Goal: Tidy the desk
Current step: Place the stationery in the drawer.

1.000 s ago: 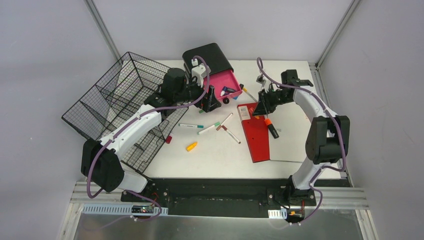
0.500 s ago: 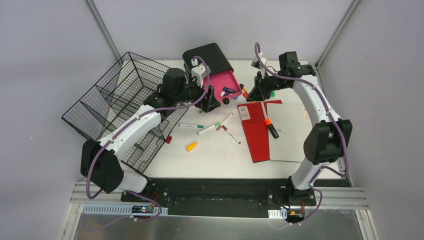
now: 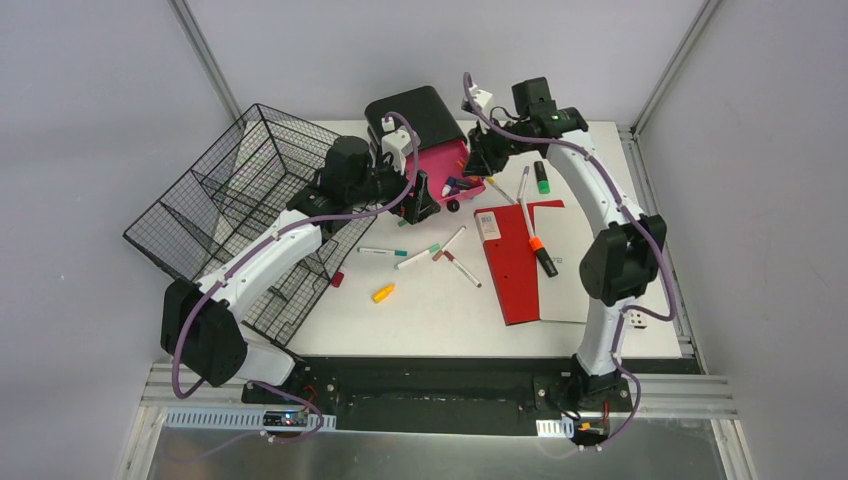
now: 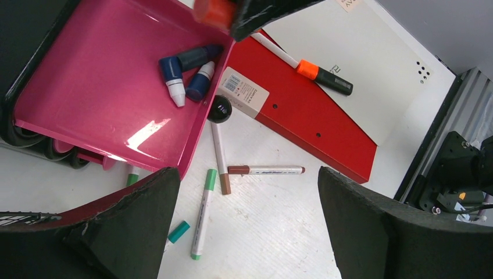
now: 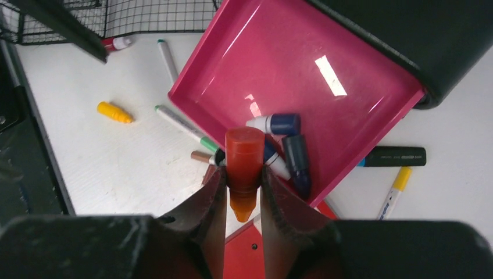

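Over the near corner of the pink tray [image 5: 302,70], clamped tight between the dark, rough-faced fingers of the right gripper [image 5: 243,192]: a short orange stub [image 5: 244,154] of smooth plastic, cylindrical, tapering at one end. Glossy and shallow-walled, with light glaring off the tray floor, and with three stubby blue pieces [image 5: 285,124] bunched in that same corner. At the far end, tucked under a rounded black case [image 3: 415,112].

Just left of the tray, spread wide around nothing: the left gripper [image 4: 247,174], coarse black pads hanging above thin white markers with green and brown caps.

Underneath it all, across the middle of the top view: the desk [image 3: 430,310], white, flat, matte, metal-edged, with a tilted black wire basket [image 3: 235,200] at the left side and a red-covered notebook [image 3: 515,265] lying open at the right, an orange-and-black highlighter [image 3: 543,255] resting on it.

Compared with a second ago: swung leftward with the right arm, from above the notebook to the tray, same grip on the stub; no shift of the left arm; uncovered now near the far right, a green-and-black marker [image 3: 541,178].
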Controlling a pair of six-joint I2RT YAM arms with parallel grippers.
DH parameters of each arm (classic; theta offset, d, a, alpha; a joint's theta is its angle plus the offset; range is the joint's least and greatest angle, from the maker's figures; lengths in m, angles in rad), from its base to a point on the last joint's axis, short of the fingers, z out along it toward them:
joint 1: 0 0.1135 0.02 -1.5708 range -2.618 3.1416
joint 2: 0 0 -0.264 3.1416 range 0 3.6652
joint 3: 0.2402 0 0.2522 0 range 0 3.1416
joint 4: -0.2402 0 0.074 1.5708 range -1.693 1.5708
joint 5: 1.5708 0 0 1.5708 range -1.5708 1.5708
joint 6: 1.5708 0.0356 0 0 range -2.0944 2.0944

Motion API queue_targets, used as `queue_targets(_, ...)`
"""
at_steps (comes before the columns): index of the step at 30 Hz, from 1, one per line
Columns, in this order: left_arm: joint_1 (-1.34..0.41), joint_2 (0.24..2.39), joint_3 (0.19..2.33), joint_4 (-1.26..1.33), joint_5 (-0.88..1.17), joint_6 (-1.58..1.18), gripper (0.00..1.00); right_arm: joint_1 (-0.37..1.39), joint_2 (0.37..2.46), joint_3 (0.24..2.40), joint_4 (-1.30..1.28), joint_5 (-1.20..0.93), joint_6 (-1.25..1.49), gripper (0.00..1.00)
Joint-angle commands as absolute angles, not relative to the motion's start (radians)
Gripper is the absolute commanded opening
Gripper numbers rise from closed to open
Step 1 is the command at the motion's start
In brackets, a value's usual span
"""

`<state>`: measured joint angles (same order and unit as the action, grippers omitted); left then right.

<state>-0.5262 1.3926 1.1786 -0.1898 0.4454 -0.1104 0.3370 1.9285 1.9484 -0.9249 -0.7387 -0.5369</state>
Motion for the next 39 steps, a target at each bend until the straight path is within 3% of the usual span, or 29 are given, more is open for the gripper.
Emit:
queue_targets(1,-0.524,1.347,1.173,-0.166,0.428,-0.082,0.91,0.396,1.983,2.054,-0.856,-0.605,-0.479,0.0)
queue_targets(8,-0.523,1.335,1.171,-0.169,0.422,-0.076,0.91,0.477,2.076,2.135,-0.823,-0.45,-0.45,0.01)
queue_targets(12,-0.523,1.328,1.171,-0.169,0.419,-0.073,0.91,0.511,2.106,2.136,-0.791,-0.39,-0.425,0.1)
queue_targets(15,-0.523,1.323,1.171,-0.169,0.416,-0.072,0.91,0.52,2.121,2.139,-0.759,-0.348,-0.377,0.23)
queue_targets(19,-0.523,1.319,1.169,-0.169,0.416,-0.069,0.91,0.52,2.128,2.148,-0.741,-0.315,-0.324,0.53)
queue_targets(21,-0.523,1.318,1.17,-0.169,0.416,-0.068,0.91,0.52,2.121,2.148,-0.741,-0.317,-0.306,0.61)
queue_targets(26,-0.523,1.313,1.17,-0.17,0.414,-0.066,0.91,0.503,2.067,2.135,-0.76,-0.382,-0.233,0.65)
queue_targets(30,-0.523,1.303,1.169,-0.171,0.413,-0.064,0.91,0.447,1.973,2.052,-0.794,-0.59,-0.172,0.67)
queue_targets(34,-0.523,1.301,1.169,-0.17,0.414,-0.062,0.91,0.37,1.831,1.885,-0.802,-0.822,-0.189,0.68)
queue_targets(39,-0.523,1.301,1.17,-0.175,0.407,-0.053,0.91,0.281,1.623,1.64,-0.85,-0.929,-0.324,0.69)
